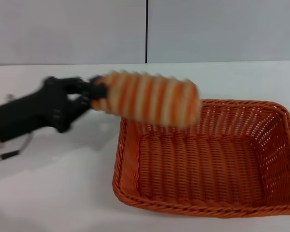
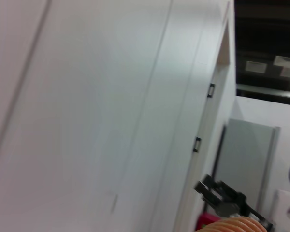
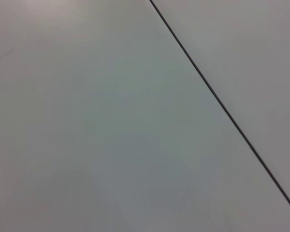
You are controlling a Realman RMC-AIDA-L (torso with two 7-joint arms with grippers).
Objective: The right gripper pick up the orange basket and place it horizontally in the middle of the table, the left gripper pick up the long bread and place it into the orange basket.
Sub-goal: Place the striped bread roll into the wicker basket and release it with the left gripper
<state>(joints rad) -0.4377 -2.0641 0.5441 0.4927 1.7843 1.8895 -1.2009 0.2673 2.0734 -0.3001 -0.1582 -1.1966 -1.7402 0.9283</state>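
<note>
In the head view my left gripper (image 1: 94,94) is shut on one end of the long bread (image 1: 150,99), an oblong loaf with orange and cream stripes. The loaf hangs in the air, level, reaching over the far left corner of the orange basket (image 1: 210,159). The basket lies flat on the white table (image 1: 53,179) with its long side across my view, and holds nothing. A sliver of the bread (image 2: 232,224) shows at the edge of the left wrist view. My right gripper is out of the head view.
A white wall with a dark vertical seam (image 1: 147,31) rises behind the table. The left wrist view shows white wall panels and my right gripper. The right wrist view shows only pale wall with a dark line (image 3: 222,106).
</note>
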